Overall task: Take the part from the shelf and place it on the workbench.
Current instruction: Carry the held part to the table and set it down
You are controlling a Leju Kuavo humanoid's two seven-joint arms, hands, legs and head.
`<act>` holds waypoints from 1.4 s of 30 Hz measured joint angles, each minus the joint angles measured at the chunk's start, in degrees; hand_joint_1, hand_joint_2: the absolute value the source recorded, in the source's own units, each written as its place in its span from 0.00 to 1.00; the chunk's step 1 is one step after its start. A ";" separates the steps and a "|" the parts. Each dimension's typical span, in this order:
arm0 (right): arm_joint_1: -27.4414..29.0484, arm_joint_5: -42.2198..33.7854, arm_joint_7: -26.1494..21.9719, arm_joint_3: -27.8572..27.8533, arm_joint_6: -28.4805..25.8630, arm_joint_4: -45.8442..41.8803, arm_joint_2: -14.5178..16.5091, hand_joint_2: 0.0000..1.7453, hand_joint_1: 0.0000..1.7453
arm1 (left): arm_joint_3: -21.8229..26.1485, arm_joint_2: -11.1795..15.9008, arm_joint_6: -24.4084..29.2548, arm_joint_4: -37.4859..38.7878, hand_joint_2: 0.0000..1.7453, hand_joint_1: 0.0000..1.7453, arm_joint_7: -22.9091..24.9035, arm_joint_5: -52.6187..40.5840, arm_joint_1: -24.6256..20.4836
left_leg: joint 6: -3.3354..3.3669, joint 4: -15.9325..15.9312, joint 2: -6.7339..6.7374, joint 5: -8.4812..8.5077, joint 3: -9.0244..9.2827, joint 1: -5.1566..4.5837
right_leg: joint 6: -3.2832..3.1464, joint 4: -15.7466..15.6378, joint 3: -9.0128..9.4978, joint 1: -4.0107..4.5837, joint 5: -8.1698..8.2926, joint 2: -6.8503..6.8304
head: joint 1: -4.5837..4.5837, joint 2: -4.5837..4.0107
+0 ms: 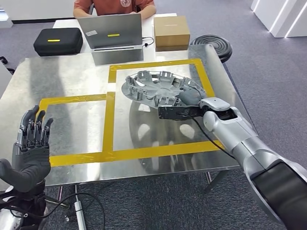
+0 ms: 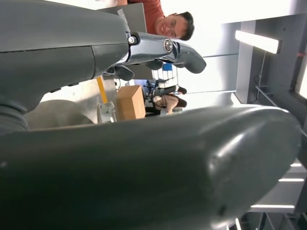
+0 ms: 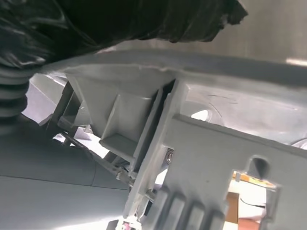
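The right hand (image 1: 190,103) grips the grey wheel cover (image 1: 159,88) by its 4 o'clock rim, over the workbench (image 1: 72,79)'s yellow-taped square (image 1: 159,64). I judge only lowering and release remain. The left hand (image 1: 30,148), at 8 o'clock, holds nothing, fingers apart.

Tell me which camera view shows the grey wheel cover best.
The head view: the whole wheel cover shows, tilted over the workbench inside the yellow tape frame, gripped at its near edge by the right hand. The right wrist view shows its ribbed underside close up. The left wrist view shows a small piece past the left hand.
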 joint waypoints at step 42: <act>1.16 3.61 0.77 5.46 -5.10 0.97 -0.61 0.00 0.00 | -0.04 0.44 0.62 0.55 0.00 0.00 0.24 0.05 -0.36 | 0.00 0.00 0.00 0.00 0.00 0.00 | 0.00 0.00 0.00 0.00 0.00 0.01 | -0.01 -0.01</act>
